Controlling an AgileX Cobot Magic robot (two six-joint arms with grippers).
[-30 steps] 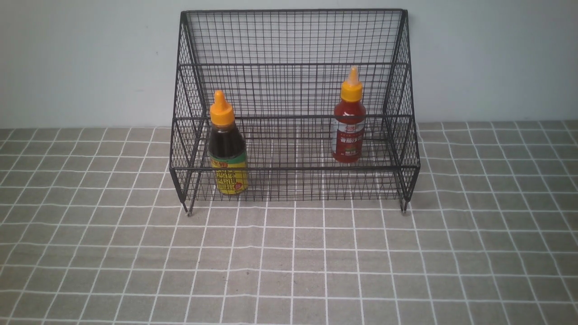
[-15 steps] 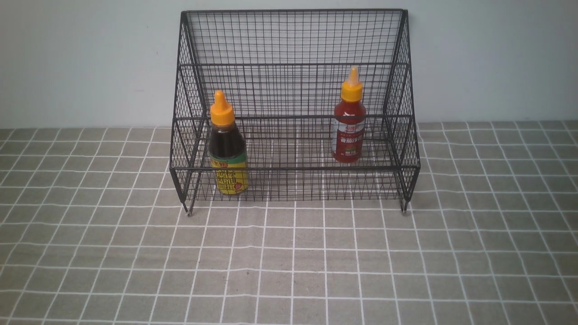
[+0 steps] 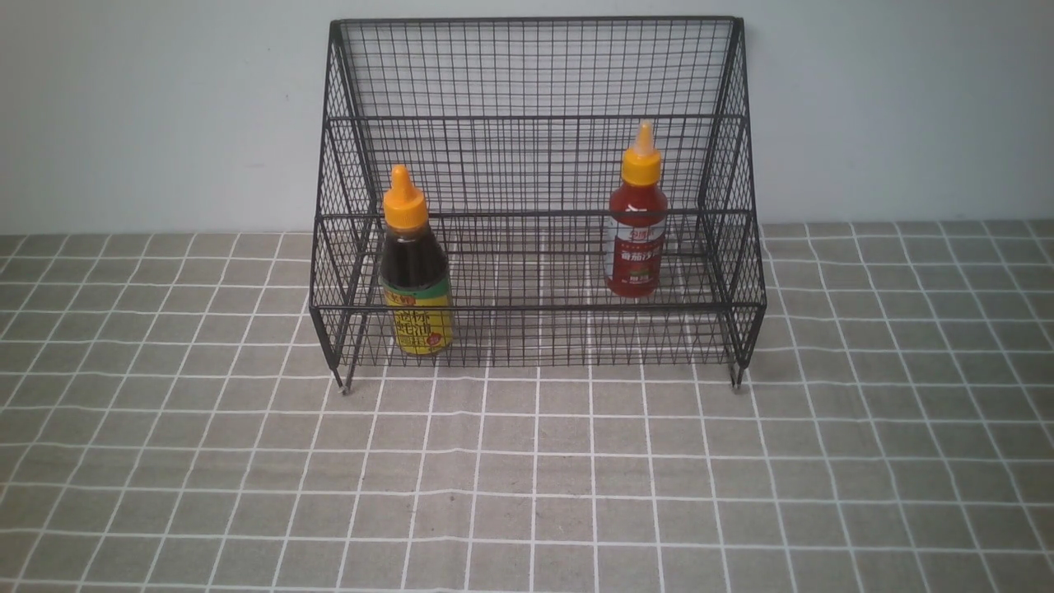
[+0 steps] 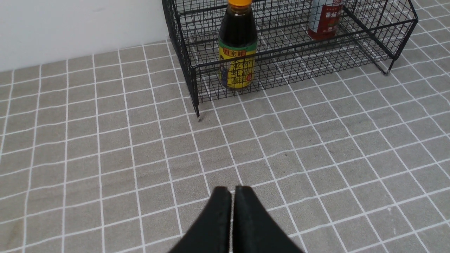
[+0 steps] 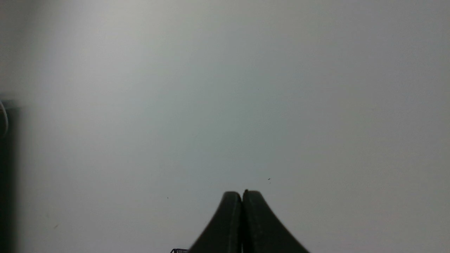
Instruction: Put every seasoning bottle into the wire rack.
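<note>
The black wire rack (image 3: 535,66) stands at the back of the table against the wall. The squat dark-sauce bottle (image 3: 414,272) with yellow-green label stands upright in the lower front tier at the rack's left; it also shows in the left wrist view (image 4: 237,49). The slim red bottle (image 3: 636,226) stands upright toward the right, on the rack's floor further back; its lower part shows in the left wrist view (image 4: 321,21). Neither gripper shows in the front view. My left gripper (image 4: 232,189) is shut and empty above the cloth, well short of the rack. My right gripper (image 5: 242,193) is shut and empty, facing the wall.
A grey tablecloth (image 3: 527,478) with a white grid covers the table. A pale wall (image 3: 148,107) rises right behind the rack. A corner of the rack (image 5: 178,250) peeks in beside the right gripper's fingers.
</note>
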